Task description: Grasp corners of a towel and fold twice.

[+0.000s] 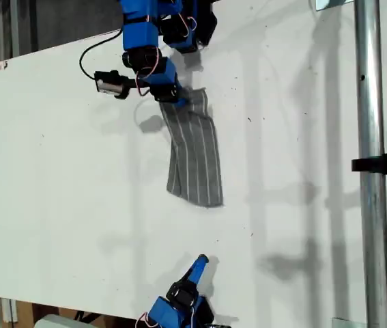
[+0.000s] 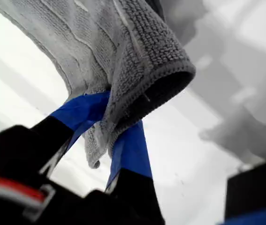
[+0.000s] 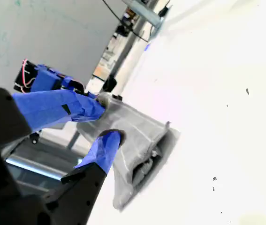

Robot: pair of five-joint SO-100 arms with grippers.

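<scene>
So here's the setup: the towel [image 1: 194,154] is lying on the white table [image 1: 56,191], a bit right of middle in the exterior view. It's bunched into a long narrow strip, grey with thin white stripes running along its length. The end toward the top of the exterior view is pinched by my first gripper [image 1: 178,99]; the rest trails down toward the bottom of that view and ends in a slightly slanted edge. In the first wrist view you can see the grab really well. The two blue jaws of my first gripper [image 2: 111,122] are clamped onto the towel [image 2: 123,47], with a thick folded hem curling over them and a little corner [image 2: 93,157] poking out past the pinch. That bit of cloth is lifted off the table; the tabletop is blurry behind it. My second gripper [image 1: 196,263] is down at the bottom edge of the exterior view, well apart from the towel's free end and pointing toward it. In the second wrist view its jaws [image 3: 107,122] stand apart with nothing between them, so it's holding nothing, and the towel [image 3: 137,136] shows beyond them as a rumpled strip on the table. There's also a metal pole [image 1: 367,171] running top to bottom along the exterior view's right.
</scene>
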